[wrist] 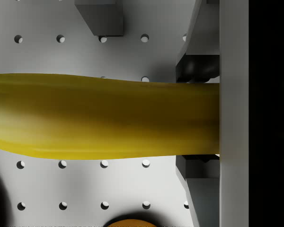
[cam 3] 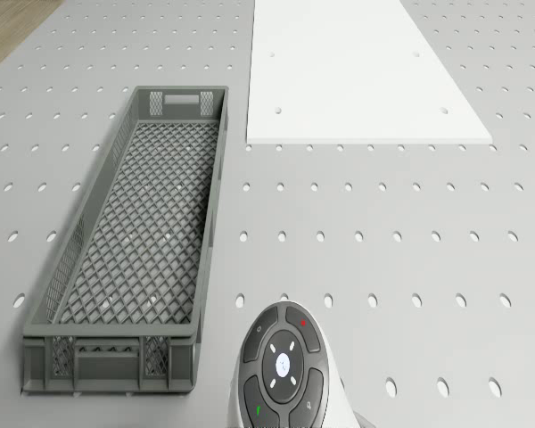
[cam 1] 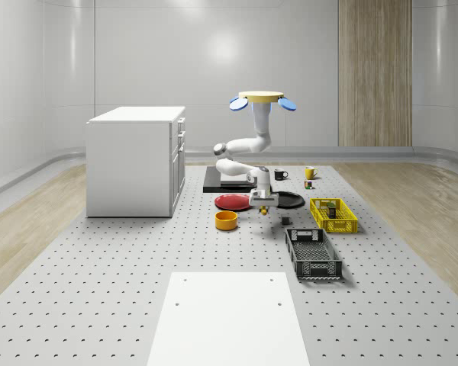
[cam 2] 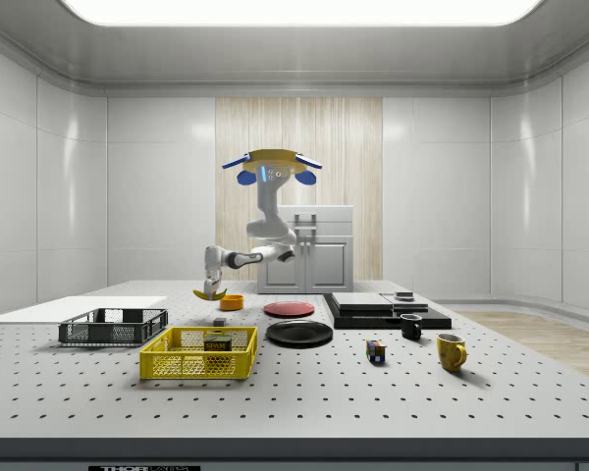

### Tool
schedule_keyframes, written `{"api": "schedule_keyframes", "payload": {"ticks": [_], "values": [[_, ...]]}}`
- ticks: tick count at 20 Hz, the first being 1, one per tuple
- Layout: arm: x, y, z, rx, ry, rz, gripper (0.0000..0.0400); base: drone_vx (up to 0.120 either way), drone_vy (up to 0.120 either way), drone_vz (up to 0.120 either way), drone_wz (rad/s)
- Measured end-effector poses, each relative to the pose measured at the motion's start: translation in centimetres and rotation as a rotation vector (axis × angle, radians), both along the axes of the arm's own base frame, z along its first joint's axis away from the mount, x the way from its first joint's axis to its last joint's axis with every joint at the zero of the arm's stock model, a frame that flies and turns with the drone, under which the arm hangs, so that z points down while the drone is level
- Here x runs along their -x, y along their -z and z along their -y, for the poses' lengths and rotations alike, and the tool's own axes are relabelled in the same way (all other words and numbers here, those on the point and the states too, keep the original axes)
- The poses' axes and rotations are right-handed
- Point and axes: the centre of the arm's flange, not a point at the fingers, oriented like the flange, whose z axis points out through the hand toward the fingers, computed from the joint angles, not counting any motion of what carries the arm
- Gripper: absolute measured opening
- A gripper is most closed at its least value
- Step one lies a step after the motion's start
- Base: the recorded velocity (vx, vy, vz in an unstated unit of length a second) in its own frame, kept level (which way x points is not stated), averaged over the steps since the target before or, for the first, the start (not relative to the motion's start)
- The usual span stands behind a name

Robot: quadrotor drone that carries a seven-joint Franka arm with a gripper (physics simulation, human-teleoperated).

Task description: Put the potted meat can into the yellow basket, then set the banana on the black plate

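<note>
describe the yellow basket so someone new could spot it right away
Start at the white cabinet and cross the perforated table to the far side of the plates. The yellow basket sits there, just beyond the grey crate. It is the only yellow mesh container, shorter than the crate, and holds the can.

- We see the whole table [cam 1: 99, 290] from a far, raised camera.
- Our side view looks low across it; both share the yellow basket [cam 2: 198, 353].
- The drone camera looks down.
- The wrist camera sits close over the banana [wrist: 104, 116].
</note>
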Motion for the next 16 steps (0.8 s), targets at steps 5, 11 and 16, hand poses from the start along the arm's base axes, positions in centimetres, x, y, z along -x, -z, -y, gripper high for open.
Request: {"api": "schedule_keyframes", "payload": {"ticks": [5,11,16], "values": [[0.00,0.13,0.01,0.000,-0.001,0.000,0.0197,-0.120,0.120,0.032,0.000],[0.00,0.18,0.01,0.000,-0.002,0.000,0.0197,-0.120,0.120,0.000,0.000],[0.00,0.19,0.01,0.000,-0.002,0.000,0.0197,-0.120,0.120,0.000,0.000]]}}
